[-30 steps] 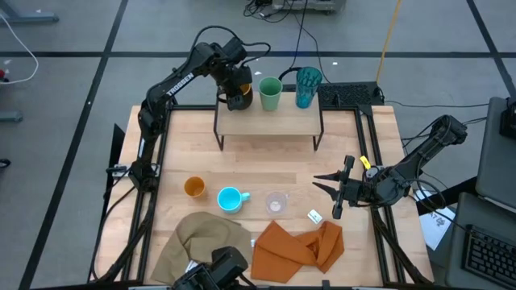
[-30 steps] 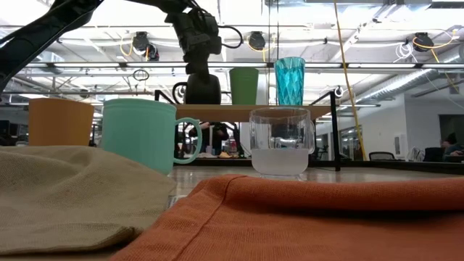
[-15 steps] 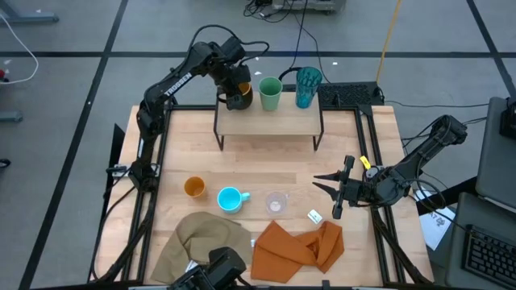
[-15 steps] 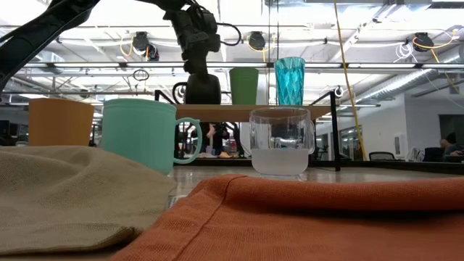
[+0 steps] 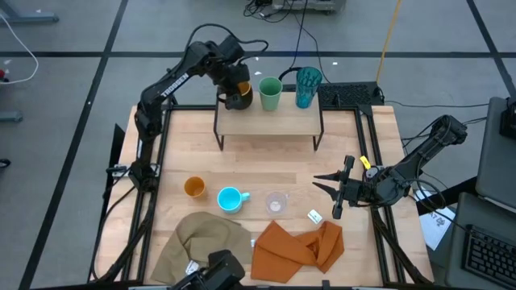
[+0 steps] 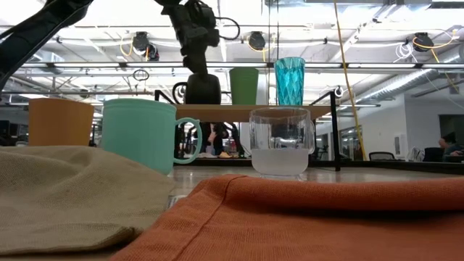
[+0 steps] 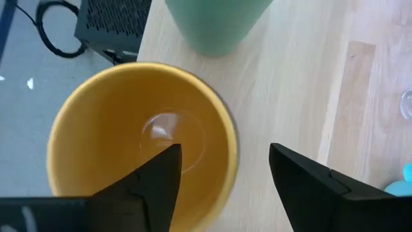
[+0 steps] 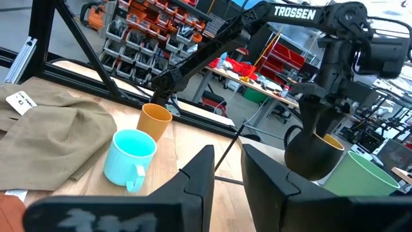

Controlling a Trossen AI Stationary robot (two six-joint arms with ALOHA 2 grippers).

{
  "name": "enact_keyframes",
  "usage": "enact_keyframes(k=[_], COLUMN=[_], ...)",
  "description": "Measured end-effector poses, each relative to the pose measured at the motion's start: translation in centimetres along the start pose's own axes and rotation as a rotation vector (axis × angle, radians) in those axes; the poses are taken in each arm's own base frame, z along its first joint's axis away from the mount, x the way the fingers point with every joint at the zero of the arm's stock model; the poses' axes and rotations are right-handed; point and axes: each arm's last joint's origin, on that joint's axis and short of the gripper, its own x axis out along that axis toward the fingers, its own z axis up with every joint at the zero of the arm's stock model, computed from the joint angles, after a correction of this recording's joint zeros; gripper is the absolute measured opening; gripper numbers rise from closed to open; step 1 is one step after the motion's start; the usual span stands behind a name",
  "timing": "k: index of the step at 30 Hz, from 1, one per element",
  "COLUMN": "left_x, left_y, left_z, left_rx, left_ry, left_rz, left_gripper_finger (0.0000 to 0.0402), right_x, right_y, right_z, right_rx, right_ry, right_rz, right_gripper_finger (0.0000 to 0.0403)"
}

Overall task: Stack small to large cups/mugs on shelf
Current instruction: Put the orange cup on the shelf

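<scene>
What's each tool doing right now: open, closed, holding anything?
Left tool: open, over the black mug on the shelf.
Right tool: open, empty, above the table's right side.

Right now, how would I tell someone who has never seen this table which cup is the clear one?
Start at the wooden tabletop and look to the row of three cups in front of the shelf. The small clear cup is the right-hand one, next to the light blue mug and just behind the orange cloth. It alone is see-through.
</scene>
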Motion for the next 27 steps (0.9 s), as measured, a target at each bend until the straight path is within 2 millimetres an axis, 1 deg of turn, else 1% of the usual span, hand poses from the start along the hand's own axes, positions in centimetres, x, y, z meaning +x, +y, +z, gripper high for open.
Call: enact_keyframes(k=[6, 8, 11, 14, 19, 21, 23, 27], left_x=[-2.4, -3.6, -5.9, -8.7, -14.3, -16.4, -18.0, -20.9], left_y=[-1.2, -1.8, -3.4, -5.9, -11.0, -13.0, -14.7, -17.1], left_z=[-0.1, -0.2, -0.5, -0.9, -2.1, -3.1, -4.1, -6.6], left_rx=[0.018, 0.002, 0.006, 0.054, 0.123, 0.159, 0.173, 0.152], left_ry=[-0.058, -0.082, -0.134, -0.212, -0.399, -0.458, -0.494, -0.545], left_rz=[0.021, 0.031, 0.038, 0.02, -0.002, -0.025, -0.039, -0.063], left_gripper_finger=[0.0235, 0.0235, 0.0235, 0.0234, 0.0234, 0.0234, 0.0234, 0.0234], right_x=[0.0, 0.0, 0.0, 0.0, 0.0, 0.0, 0.0, 0.0], right_y=[0.0, 0.0, 0.0, 0.0, -0.1, -0.1, -0.1, -0.1], right_z=[0.0, 0.0, 0.0, 0.0, 0.2, 0.2, 0.2, 0.2], right_rx=[0.007, 0.008, 0.01, 0.011, 0.021, 0.022, 0.021, 0.042], right_ry=[0.0, 0.0, 0.0, -0.001, -0.012, -0.013, -0.013, -0.017], right_rz=[0.0, 0.0, 0.0, 0.0, -0.004, -0.005, -0.005, -0.006], right_gripper_finger=[0.007, 0.007, 0.007, 0.007, 0.007, 0.007, 0.007, 0.007])
